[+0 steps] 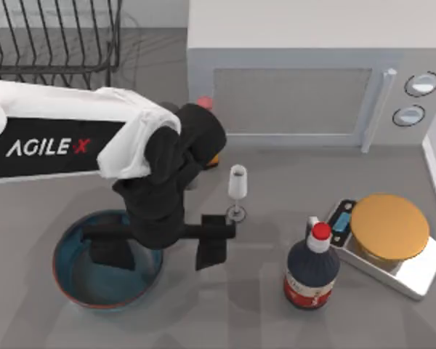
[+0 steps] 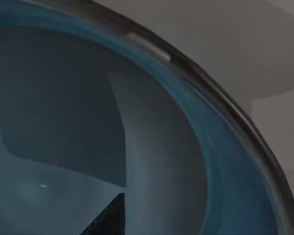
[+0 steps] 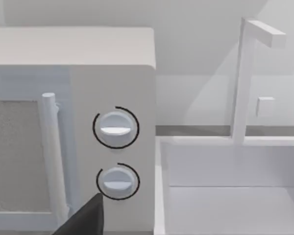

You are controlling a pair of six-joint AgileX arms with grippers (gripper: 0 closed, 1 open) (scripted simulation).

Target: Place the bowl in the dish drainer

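Left gripper [image 1: 162, 247] low over the bowl [image 1: 73, 280], front-left of the table. Fingers spread wide: 1 finger [image 1: 110, 251] dips inside the bowl, the other sits outside past its right rim. Nothing gripped that I can make out; contact with the rim is hidden by the wrist. Left wrist view: blue inner wall of the bowl [image 2: 63, 122], very close.

Dish drainer [image 1: 54, 40] at back-left, cut off by the frame edge, well apart from the bowl.

Wine glass [image 1: 237, 190] stands just beside the outer finger. Dark bottle [image 1: 312, 273] and scale [image 1: 389, 243] to the right, microwave [image 1: 305, 73] behind.

Right gripper [image 3: 83, 220]: only a dark tip visible, facing the microwave dials [image 3: 115, 128]; opening cannot be told.
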